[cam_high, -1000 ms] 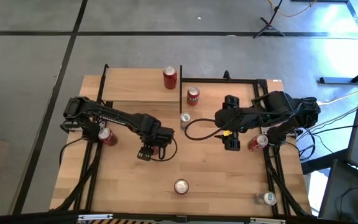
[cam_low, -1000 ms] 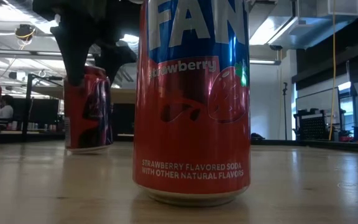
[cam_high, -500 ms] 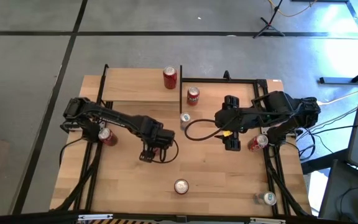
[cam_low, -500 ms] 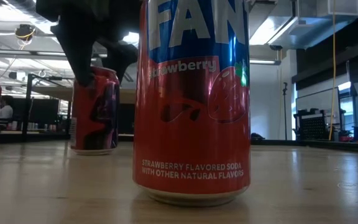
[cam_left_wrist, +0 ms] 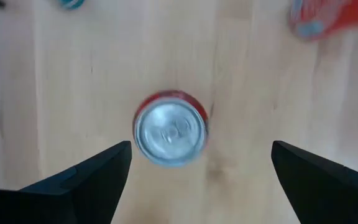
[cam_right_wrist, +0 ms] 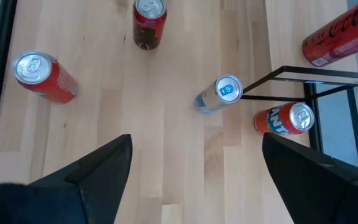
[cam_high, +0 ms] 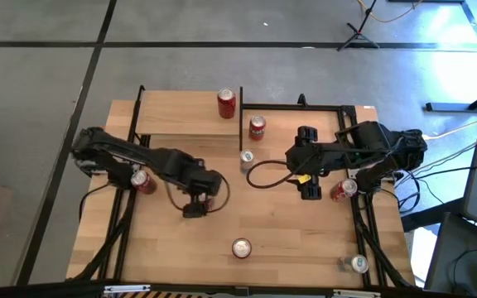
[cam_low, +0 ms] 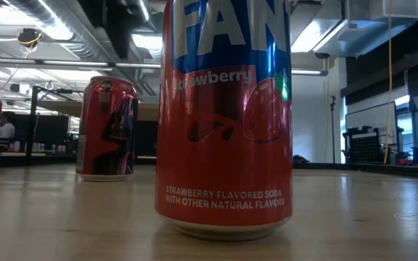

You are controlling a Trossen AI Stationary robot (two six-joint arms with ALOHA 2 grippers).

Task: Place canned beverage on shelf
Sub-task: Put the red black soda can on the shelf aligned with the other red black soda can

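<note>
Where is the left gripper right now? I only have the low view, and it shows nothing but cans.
Observer: The left gripper hangs over the middle of the table with its fingers open. It is straight above an upright red can and not touching it.
Operator: Is anything on the shelf?
Observer: Yes, one red can stands upright near the right end of the shelf.
Operator: And the right arm?
Observer: The right gripper hovers open over the right half of the table, holding nothing.
</note>
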